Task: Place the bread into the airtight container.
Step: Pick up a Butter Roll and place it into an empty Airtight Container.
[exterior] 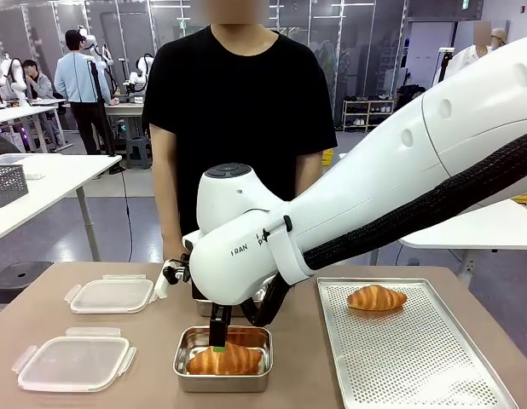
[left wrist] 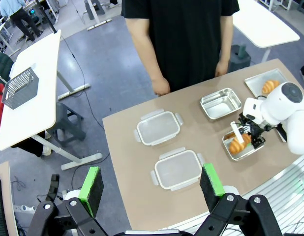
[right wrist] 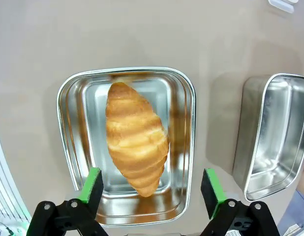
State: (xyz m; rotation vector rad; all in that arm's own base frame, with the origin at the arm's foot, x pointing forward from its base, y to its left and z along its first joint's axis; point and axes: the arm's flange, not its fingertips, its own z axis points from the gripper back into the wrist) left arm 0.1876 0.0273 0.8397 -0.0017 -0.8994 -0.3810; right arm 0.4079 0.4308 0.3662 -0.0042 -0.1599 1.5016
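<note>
The bread, a golden croissant (right wrist: 136,137), lies lengthwise inside a steel airtight container (right wrist: 186,147) near the table's front edge. My right gripper (right wrist: 152,189) hovers just above it, open, its green pads (right wrist: 93,182) apart on either side of the croissant and not touching it. In the front view the right arm reaches across the middle, with the gripper (exterior: 229,342) over the croissant (exterior: 222,360) in its container (exterior: 221,385). My left gripper (left wrist: 152,189) is open and holds nothing, high above the table's near side.
A second croissant (exterior: 376,297) lies on the perforated tray (exterior: 408,358) at the right. An empty steel container (right wrist: 270,137) stands just behind the filled one. Two clear lids (exterior: 74,362) (exterior: 112,295) lie at the left. A person stands at the far edge.
</note>
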